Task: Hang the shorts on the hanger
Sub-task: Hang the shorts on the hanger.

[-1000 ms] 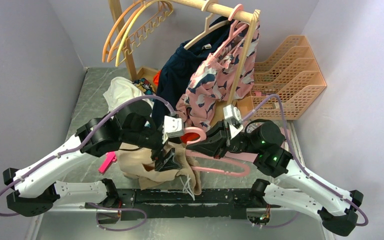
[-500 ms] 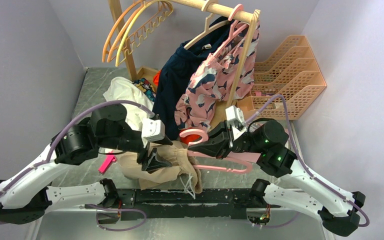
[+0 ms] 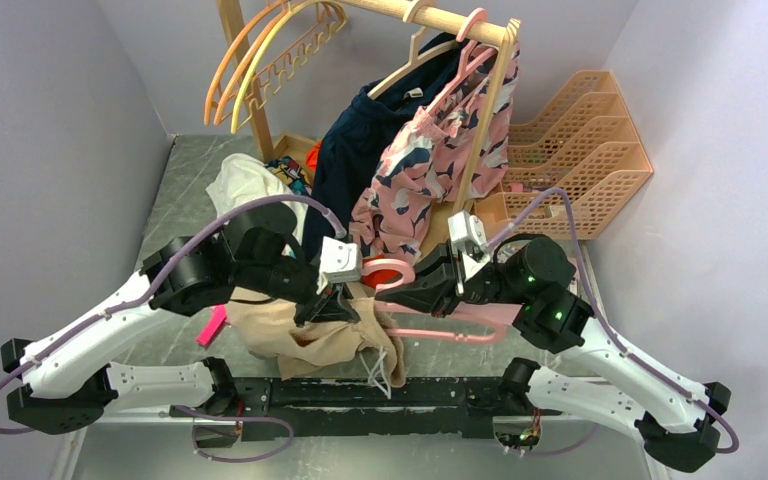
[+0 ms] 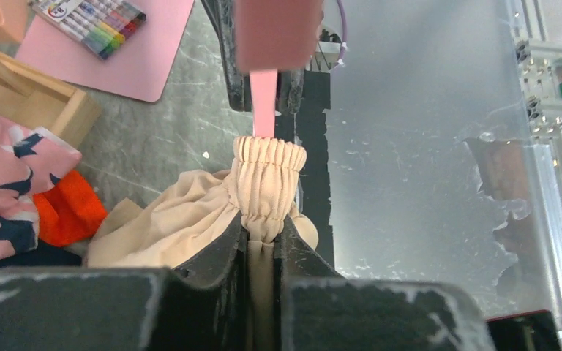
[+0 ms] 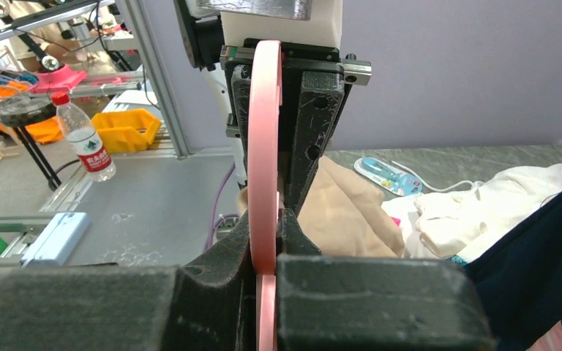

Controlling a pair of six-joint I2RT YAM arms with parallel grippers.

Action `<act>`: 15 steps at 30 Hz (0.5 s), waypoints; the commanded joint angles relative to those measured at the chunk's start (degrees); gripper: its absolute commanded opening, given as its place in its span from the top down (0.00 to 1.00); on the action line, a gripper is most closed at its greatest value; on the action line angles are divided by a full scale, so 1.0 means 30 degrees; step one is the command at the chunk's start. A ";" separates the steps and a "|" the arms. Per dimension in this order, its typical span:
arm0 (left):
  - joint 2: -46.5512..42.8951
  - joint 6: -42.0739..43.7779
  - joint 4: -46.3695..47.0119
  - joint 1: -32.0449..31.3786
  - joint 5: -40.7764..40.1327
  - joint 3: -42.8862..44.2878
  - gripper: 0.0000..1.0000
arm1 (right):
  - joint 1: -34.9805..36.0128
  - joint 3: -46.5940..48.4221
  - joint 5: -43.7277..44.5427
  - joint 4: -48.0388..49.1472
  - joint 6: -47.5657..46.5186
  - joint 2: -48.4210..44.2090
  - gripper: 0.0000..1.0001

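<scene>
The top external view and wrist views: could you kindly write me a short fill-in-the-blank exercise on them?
The left claw is shut on the gathered ____ of the shorts.
The right claw is shut on the ____ hanger.
Beside the orange hanger on the wooden rack hangs a ____ one.
Missing words: waistband; pink; yellow.

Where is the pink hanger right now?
In the top view the pink hanger sits near the middle, gripped by the right tool, beside the tan shorts.

Nothing legible; the bottle label [image 5: 96, 156] seems too small.
</scene>
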 commanded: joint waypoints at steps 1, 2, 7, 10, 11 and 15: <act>-0.0094 0.0039 0.0314 -0.0067 0.0123 0.0165 0.93 | 0.0103 0.0747 -0.0561 0.0562 -0.0067 -0.0280 1.00; -0.0230 -0.0065 0.0594 -0.0067 0.0088 -0.0011 0.93 | 0.0101 0.0747 -0.0562 0.0516 -0.0093 -0.0266 1.00; -0.1273 -0.0737 0.2419 -0.0067 -0.1036 -0.1123 0.93 | 0.0119 0.0749 -0.0270 0.0419 -0.0085 -0.0207 1.00; -0.1876 -0.0906 0.3237 -0.0067 -0.2039 -0.1732 0.93 | 0.0125 0.0815 0.0432 0.0142 0.0169 -0.0076 0.87; -0.2130 -0.0923 0.3380 -0.0067 -0.2511 -0.1790 0.93 | 0.0125 0.0909 0.0848 -0.0097 0.0270 -0.0035 0.70; -0.3239 -0.1036 0.3587 -0.0067 -0.5306 -0.1691 0.93 | 0.0118 0.1671 0.3094 -0.1895 0.0237 -0.0067 0.25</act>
